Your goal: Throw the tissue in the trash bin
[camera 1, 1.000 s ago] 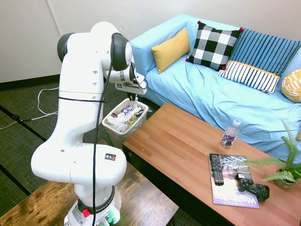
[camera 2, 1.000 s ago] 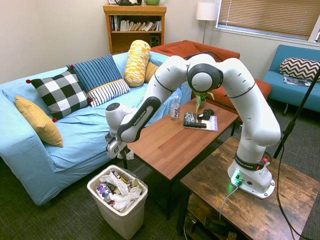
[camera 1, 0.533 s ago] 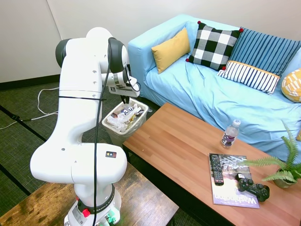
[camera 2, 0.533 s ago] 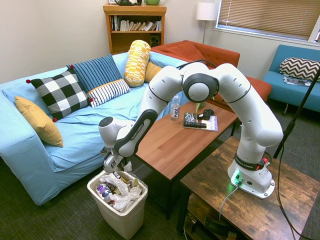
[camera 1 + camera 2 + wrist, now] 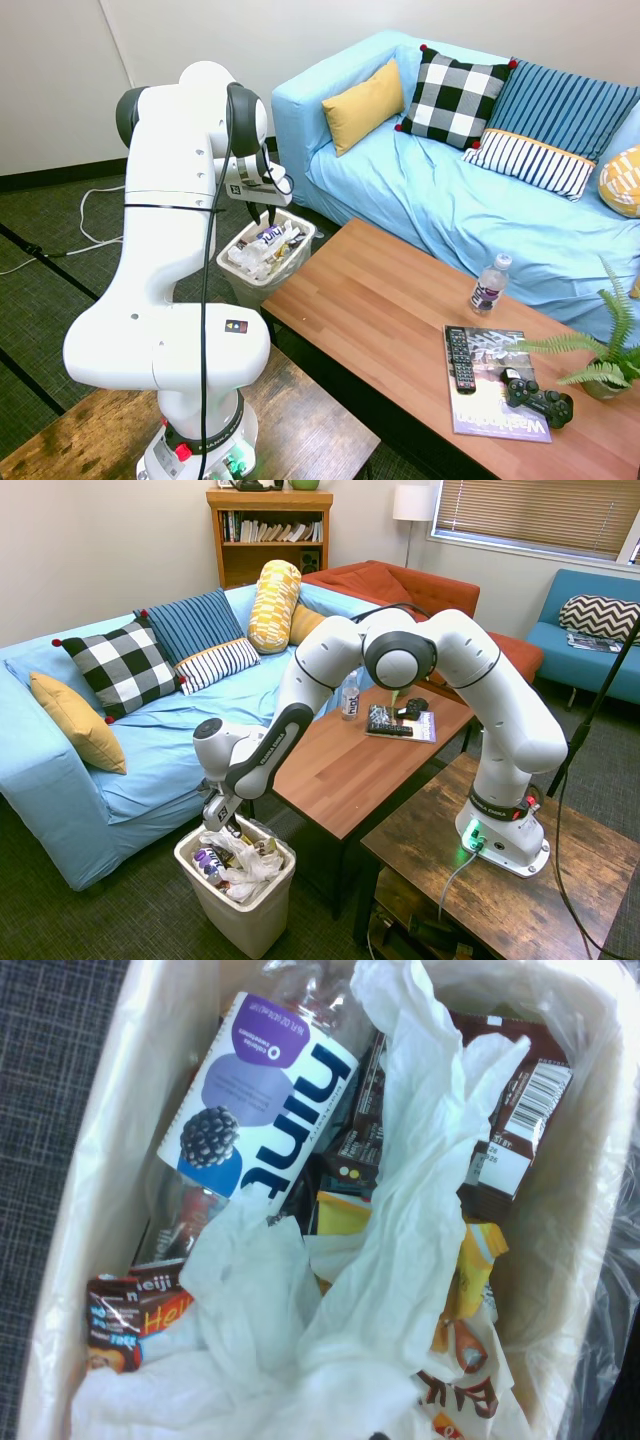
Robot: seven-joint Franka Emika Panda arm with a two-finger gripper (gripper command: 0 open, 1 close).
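hand (image 5: 222, 825) sits right over the trash bin (image 5: 268, 902), nose down so a drop would land inside. it's open, not gripping; fingers are apart above the rubbish. tissue (image 5: 400, 1220): likely the thin crinkled white sheet draped over the rubbish, though not certain. beneath it a clear plastic bottle (image 5: 250, 1120) and glossy brown wrappers (image 5: 515, 1120). liner is thin and translucent.

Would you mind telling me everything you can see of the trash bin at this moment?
The trash bin is a small white rectangular basket with a thin plastic liner folded over its rim. It stands upright on the dark carpet, between the blue sofa and the corner of the wooden coffee table. It is filled nearly to the rim: a Hint bottle, brown wrappers and crumpled white paper. The tool hangs just above its opening.
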